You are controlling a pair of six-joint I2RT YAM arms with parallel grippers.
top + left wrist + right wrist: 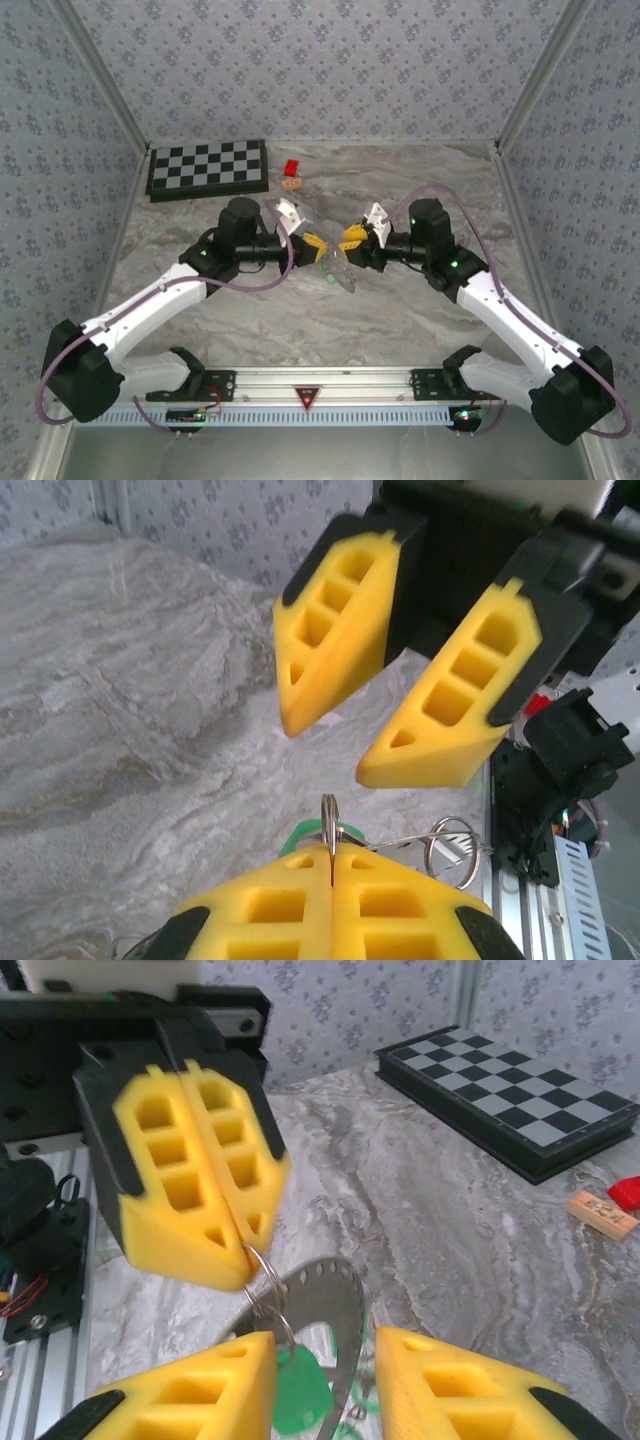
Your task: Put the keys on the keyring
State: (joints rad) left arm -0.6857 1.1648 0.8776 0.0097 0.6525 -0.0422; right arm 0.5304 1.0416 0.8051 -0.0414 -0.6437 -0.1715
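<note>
Grey marbled table [400,310] lay between papered walls, with a chessboard [207,168] at its far left and a red block [291,167] and tan piece [291,184] just beside it. Both arms met over the middle. We saw the left fingers [215,1230] pressed shut, pinching a thin wire loop [265,1275] at their tips. Just below that loop hung a key [300,1390] with a green head, and beside it the keyring [335,1295]; how they were joined we could not tell. We saw the right fingers [430,750] standing apart, facing the left ones, with the green head beyond their tips and touching neither as far as we could see.
</note>
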